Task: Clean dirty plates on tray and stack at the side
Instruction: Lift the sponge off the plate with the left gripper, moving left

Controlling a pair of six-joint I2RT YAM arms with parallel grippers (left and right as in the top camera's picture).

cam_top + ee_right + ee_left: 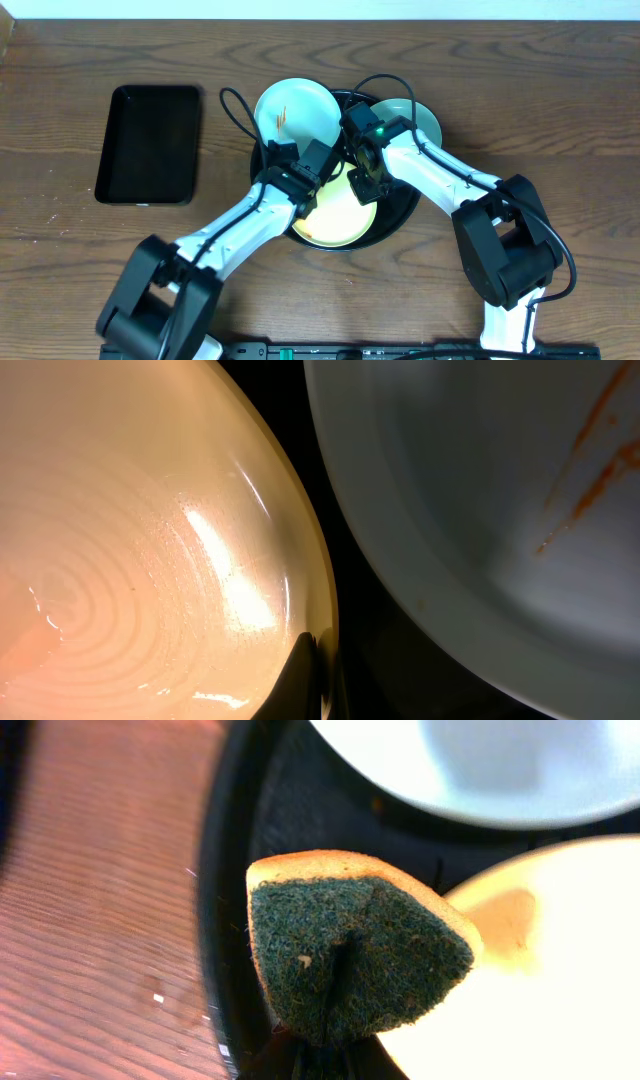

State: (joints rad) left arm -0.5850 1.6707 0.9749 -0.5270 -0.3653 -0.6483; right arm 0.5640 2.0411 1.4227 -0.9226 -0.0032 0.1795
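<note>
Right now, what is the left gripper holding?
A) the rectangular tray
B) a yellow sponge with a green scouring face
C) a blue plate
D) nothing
B: the left wrist view shows the left gripper shut on the sponge, green face toward the camera, beside the yellow plate.

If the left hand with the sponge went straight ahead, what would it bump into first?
Most likely the pale blue plate, just past a strip of black tray. The sponge in the left hand might touch the tray first if it angles down; depth is unclear.
</note>
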